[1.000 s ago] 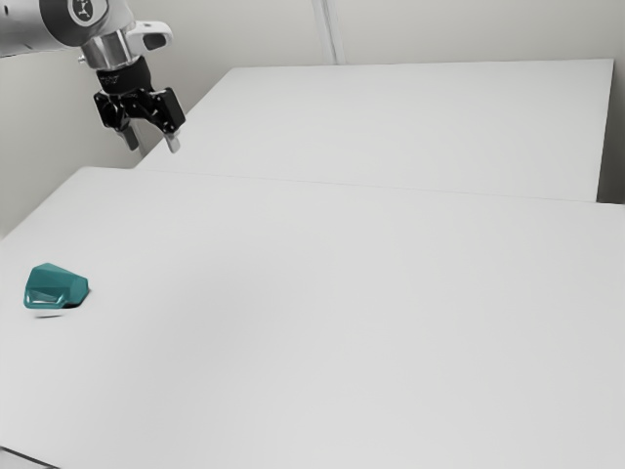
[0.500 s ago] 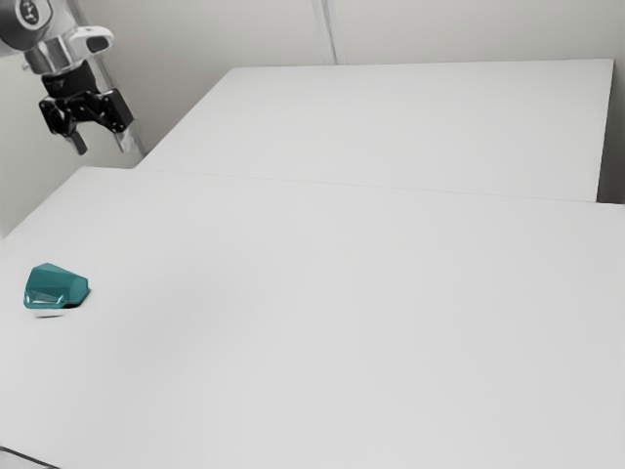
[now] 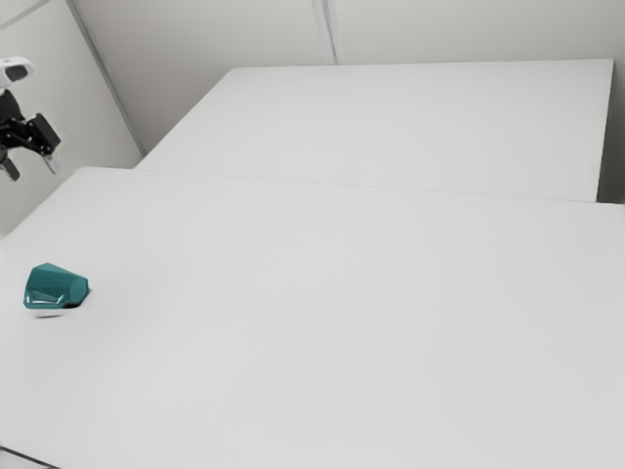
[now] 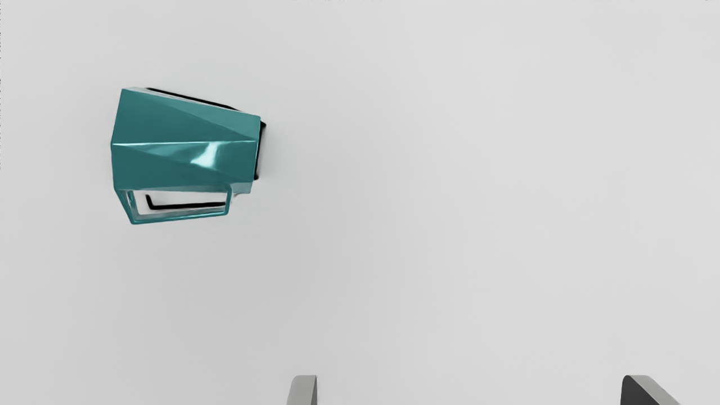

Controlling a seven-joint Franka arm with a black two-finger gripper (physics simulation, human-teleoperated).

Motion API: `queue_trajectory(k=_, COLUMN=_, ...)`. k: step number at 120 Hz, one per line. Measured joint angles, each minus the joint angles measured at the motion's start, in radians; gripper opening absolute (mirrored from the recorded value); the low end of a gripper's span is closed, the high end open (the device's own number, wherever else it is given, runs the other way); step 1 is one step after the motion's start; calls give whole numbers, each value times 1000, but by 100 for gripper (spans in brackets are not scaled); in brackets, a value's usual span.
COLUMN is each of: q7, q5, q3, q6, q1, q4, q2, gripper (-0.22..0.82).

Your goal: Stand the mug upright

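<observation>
The teal mug (image 3: 57,285) lies on its side on the white desk (image 3: 322,313), toward the exterior view's left edge. It is a faceted thing (all flat planes and creases), wider at one end than the other, and its wide end points to the exterior view's left. Its handle (image 4: 180,216), an angular loop, juts out from the side of the body nearer the fingers (image 4: 304,392) in the wrist view.

The end effector (image 3: 31,170) is up in the air at the exterior view's left edge, well apart from the mug. Its two fingers stand wide apart (plain desk shows between them), and they touch nothing. The mug sits out ahead of them and off to one side, rather than in line with the gap.

Beyond the desk is a second white surface (image 3: 420,127), with a pale wall (image 3: 215,29) behind it.
</observation>
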Motion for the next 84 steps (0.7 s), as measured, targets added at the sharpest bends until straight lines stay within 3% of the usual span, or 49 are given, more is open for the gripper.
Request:
queue_trajectory(k=32, q7=207, q5=-167, q3=7, q6=119, q1=199, q4=-103, q2=26, gripper=59)
queue_trajectory(k=84, q7=568, q5=-391, q3=-1, q6=196, q1=404, q4=-111, q2=197, gripper=59)
